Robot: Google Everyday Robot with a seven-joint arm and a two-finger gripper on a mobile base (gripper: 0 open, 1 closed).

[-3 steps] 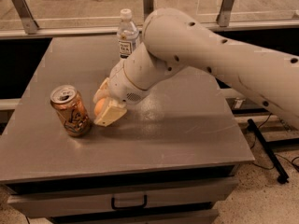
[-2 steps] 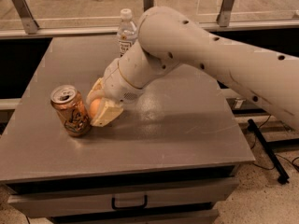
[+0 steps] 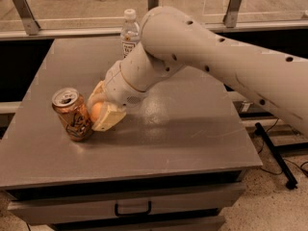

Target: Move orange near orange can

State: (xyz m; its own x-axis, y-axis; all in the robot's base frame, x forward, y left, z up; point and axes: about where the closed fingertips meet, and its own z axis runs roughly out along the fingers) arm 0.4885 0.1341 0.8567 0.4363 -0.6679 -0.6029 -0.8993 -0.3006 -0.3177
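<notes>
The orange can [image 3: 73, 114] stands upright near the table's front left, copper-orange with a silver top and a pale drawing. Right beside it, my gripper [image 3: 100, 111] is low over the table, its pale fingers [image 3: 110, 118] opening around the orange [image 3: 96, 111], which shows between them. The orange sits just to the right of the can, very close to it or touching it. My arm reaches in from the right and hides the table behind the gripper.
A clear plastic water bottle [image 3: 129, 31] with a white cap stands at the table's back, behind my arm. The grey table [image 3: 192, 134] has a drawer with a handle [image 3: 132, 209] in front. A glass railing runs behind it.
My gripper has moved left with the orange, bringing it up against the right side of the can. The can and bottle have not moved.
</notes>
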